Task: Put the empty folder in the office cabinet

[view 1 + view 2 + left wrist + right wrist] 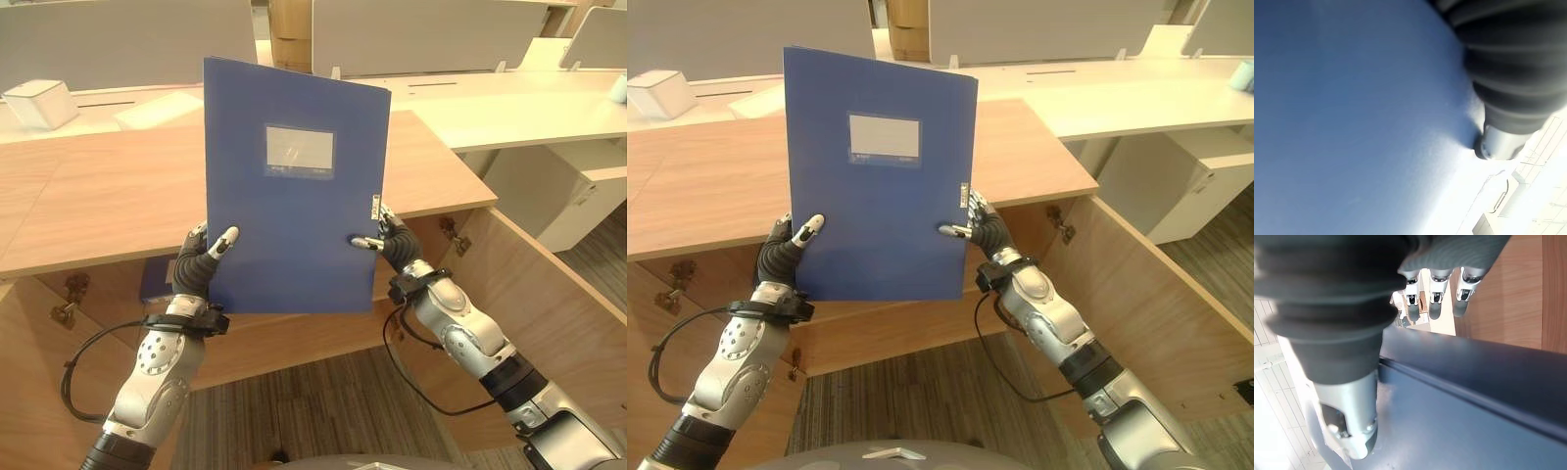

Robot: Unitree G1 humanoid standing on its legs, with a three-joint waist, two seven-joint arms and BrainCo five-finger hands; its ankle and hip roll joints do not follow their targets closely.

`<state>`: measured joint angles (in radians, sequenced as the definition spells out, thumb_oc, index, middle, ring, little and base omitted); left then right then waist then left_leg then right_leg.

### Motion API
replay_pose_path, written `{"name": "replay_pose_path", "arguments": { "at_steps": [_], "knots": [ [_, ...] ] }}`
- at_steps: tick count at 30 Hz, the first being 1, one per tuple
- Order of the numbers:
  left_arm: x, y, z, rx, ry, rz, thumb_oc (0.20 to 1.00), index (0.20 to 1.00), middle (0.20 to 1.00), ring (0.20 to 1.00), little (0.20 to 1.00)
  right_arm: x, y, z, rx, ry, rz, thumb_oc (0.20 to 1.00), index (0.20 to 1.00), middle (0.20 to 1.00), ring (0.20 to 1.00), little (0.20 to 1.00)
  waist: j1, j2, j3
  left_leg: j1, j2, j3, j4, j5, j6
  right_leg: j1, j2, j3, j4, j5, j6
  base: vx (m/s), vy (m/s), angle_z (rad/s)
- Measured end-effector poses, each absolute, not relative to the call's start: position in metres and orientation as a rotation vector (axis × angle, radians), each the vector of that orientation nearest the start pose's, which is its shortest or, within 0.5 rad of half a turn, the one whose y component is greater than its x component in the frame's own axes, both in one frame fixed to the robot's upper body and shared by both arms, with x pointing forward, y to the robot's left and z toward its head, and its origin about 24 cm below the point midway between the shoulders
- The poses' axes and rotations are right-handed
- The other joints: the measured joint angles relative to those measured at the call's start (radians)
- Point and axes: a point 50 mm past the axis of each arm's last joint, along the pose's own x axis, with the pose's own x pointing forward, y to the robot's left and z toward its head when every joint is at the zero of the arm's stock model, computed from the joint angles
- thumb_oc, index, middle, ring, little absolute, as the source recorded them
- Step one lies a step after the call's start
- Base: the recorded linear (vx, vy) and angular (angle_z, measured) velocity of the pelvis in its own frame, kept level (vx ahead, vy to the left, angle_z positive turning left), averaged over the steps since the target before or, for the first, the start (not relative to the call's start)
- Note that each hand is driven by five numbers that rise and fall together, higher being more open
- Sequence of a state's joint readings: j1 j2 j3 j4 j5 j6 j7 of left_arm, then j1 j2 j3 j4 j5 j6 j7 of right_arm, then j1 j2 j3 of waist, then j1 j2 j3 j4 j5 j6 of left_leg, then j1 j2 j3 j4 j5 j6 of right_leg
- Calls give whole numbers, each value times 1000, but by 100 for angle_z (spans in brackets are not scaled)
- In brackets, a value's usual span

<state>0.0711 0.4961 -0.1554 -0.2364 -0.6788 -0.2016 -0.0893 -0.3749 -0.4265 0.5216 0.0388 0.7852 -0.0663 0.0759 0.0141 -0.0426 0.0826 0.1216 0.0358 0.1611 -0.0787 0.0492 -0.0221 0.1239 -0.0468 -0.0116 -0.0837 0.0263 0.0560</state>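
I hold a blue folder (294, 196) with a pale label upright in front of the wooden cabinet (98, 196), above its open front. My left hand (196, 264) pinches the folder's lower left edge, thumb on the front face. At the right edge my right hand (397, 245) is open around it, thumb on the front and fingers (1435, 308) behind. In the left wrist view the folder's blue face (1352, 122) lies under the thumb (1498, 142). The right wrist view shows the folder's edge (1474, 406) between thumb and fingers.
The cabinet's right door (549, 313) swings out wide and the left door (29, 392) is also open. A dark blue item (157, 279) stands inside at the left. A white box (39, 103) sits on the white desk behind. A white unit (568, 196) stands at right.
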Motion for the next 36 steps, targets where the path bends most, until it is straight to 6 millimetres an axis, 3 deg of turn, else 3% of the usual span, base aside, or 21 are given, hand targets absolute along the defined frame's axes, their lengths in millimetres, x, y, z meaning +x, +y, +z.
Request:
{"name": "replay_pose_path", "arguments": {
  "at_steps": [1, 2, 13, 14, 15, 20, 25, 36],
  "knots": [
    [232, 185, 102, -220, -255, -301, 200, 200, 200, 200, 200, 289, -91, 101, 261, -81, 630, 313, 313, 313, 313, 313, 0, 0, 0, 0, 0, 0, 0, 0, 0, 0, 0, 0, 0, 0, 0, 0, 0, 0],
    [232, 185, 102, -220, -255, -301, 200, 200, 200, 200, 200, 289, -90, 102, 261, -82, 631, 200, 200, 200, 200, 200, 0, 1, 1, 0, 0, 0, 0, 0, 0, 0, 0, 0, 0, 0, 0, 0, 0, 0],
    [229, 183, 97, -247, -245, -300, 200, 200, 200, 200, 200, 281, -90, 113, 132, -184, 660, 200, 200, 200, 200, 200, 0, 24, 13, -2, 0, -2, 0, 0, 0, -1, 0, -2, 0, 0, 0, 1, -1, 0],
    [227, 178, 90, -290, -237, -296, 812, 812, 812, 812, 812, 274, -97, 109, 83, -209, 632, 200, 200, 200, 200, 200, 3, 24, 13, -3, 0, -5, 0, 0, 0, 0, 0, -2, 0, -1, -1, 13, -15, 4],
    [224, 177, 85, -308, -222, -289, 1000, 1000, 1000, 1000, 1000, 269, -100, 106, 60, -216, 620, 200, 200, 200, 200, 200, 4, 25, 13, -3, 0, -5, 0, 0, 0, -1, 0, -3, 0, -1, -2, 6, -7, 4],
    [214, 181, 59, -360, -126, -231, 1000, 1000, 1000, 1000, 1000, 251, -120, 86, -50, -192, 552, 200, 200, 200, 200, 200, -1, 29, 15, -4, 0, -8, 0, 0, 0, 0, 1, -7, 0, -2, -2, 0, 0, 0],
    [189, 202, 25, -356, 13, -142, 1000, 1000, 1000, 1000, 1000, 217, -151, 45, -100, -21, 494, 200, 200, 200, 200, 200, -6, 48, 21, -10, 0, -12, -2, 0, 0, -4, 0, -13, -3, -2, -2, -3, -1, 1],
    [140, 218, -30, -470, 268, -114, 1000, 1000, 1000, 1000, 1000, 194, -175, 35, -333, 17, 570, 200, 200, 200, 200, 200, -4, 61, 28, -74, -1, -28, -1, 17, 2, -58, -1, -29, -2, -2, 3, -66, 0, 5]
  ]
}}
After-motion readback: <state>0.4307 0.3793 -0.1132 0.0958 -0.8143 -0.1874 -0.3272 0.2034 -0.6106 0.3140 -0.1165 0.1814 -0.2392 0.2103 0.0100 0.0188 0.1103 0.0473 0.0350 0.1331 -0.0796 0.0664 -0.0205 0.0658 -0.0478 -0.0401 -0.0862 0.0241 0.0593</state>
